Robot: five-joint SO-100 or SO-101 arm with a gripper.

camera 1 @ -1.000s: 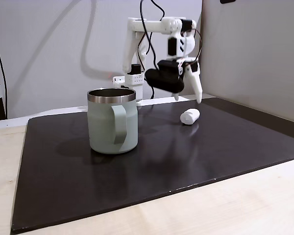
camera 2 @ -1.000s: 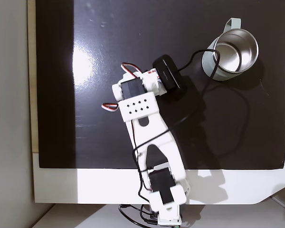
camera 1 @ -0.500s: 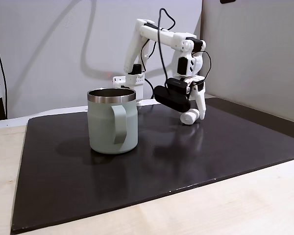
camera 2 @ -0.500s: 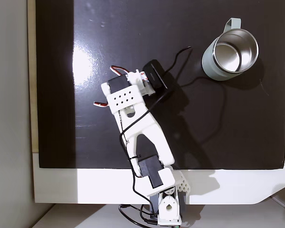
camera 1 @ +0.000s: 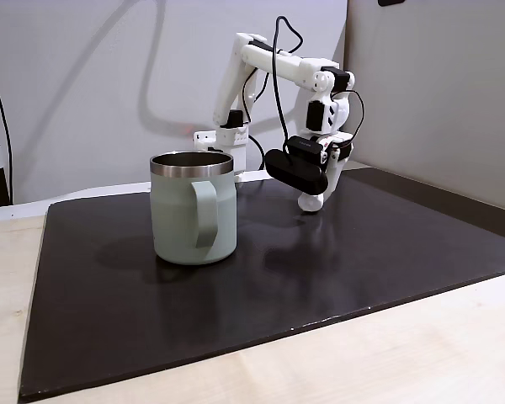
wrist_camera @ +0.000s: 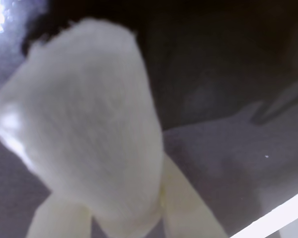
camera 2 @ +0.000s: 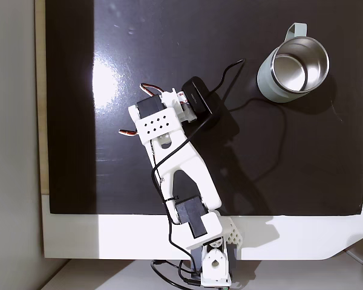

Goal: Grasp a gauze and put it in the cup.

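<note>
— How is the white plastic two-finger pincer (camera 1: 311,202) found?

— It is seen low over the dark mat, pointed down, with the small white soft roll of gauze (wrist_camera: 84,134) clamped between its two pale fingers (wrist_camera: 188,208). In the wrist view the fuzzy roll is pressed between them close to the lens. In the side-on fixed view a small white end of the gauze (camera 1: 310,203) is made out at the pincer's tip, at or just above the mat; whether it is lifted clear cannot be told.

— So the grasp can be counted as done?

— It is judged so. The grip appears to be made, though its firmness cannot be read from a blurred view.

— And the pale sage-green metal mug with the bare steel rim and loop handle (camera 1: 193,218)?

— It is stood upright on the black rectangular mat (camera 1: 387,244), well apart from the pincer. From above, the cup (camera 2: 293,69) is seen near the mat's far right corner, and its steel inside is bare.

— What is left, then?

— The lift, the carry across to the cup and the release over its mouth are all judged to be outstanding. The mat itself is laid on a light wooden surface (camera 1: 454,345).
</note>
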